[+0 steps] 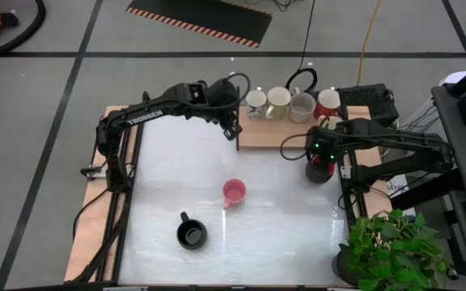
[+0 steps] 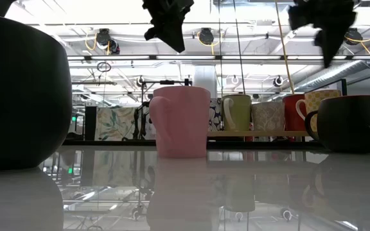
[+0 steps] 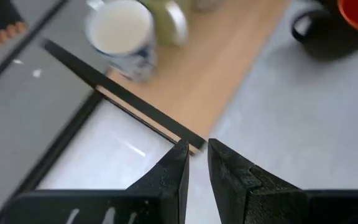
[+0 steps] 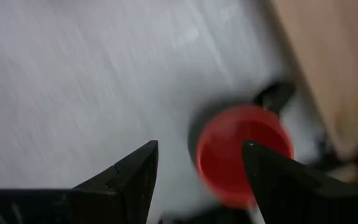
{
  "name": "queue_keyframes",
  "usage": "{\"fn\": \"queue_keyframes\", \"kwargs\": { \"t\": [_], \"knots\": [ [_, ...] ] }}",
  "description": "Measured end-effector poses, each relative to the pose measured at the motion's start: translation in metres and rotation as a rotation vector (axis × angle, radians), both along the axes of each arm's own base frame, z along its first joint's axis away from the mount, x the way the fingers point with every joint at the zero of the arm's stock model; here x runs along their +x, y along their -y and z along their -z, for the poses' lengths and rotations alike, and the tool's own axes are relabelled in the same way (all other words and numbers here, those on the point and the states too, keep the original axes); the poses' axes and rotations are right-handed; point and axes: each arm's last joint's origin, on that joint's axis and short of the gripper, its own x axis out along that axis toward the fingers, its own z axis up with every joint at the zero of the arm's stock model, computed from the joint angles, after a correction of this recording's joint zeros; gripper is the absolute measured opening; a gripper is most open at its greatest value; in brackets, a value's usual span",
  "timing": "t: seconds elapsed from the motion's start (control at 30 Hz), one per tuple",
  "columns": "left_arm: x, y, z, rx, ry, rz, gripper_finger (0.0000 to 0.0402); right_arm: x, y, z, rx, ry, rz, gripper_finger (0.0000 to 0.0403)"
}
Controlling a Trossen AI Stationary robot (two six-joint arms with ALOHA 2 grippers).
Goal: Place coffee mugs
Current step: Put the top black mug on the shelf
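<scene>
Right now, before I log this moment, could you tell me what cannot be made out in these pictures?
- The dark mug with the red inside: blurred in the right wrist view; in the high view the right end effector covers most of it.
- Black mug: cut off by the low view's left edge.
- The row of mugs on the wooden board: the pink mug partly hides it in the low view.
- Blue-marked mug: blurred, left wrist view.

The right arm is covering most of the dark red-lined ceramic mug (image 1: pixel 319 170) near the bench's right edge; the white blue-marked mug (image 3: pixel 124 38) is blurring.
</scene>
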Motion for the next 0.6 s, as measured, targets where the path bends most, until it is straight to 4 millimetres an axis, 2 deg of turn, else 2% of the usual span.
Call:
{"fn": "queue_keyframes", "kwargs": {
  "t": [0.13,0.3,0.6],
  "knots": [
    [0.002,0.012,0.003,-0.053,-0.015,0.076,0.0063,-0.011,-0.003,0.002,0.034,-0.119,0.092,0.0224],
    [0.007,0.028,0.002,-0.046,-0.01,0.148,0.0063,-0.01,-0.006,0.005,0.043,-0.108,0.102,0.0224],
    [0.012,0.047,0.002,-0.028,-0.01,0.225,0.0063,-0.004,-0.013,0.044,0.093,-0.14,0.102,0.0224]
  ]
}}
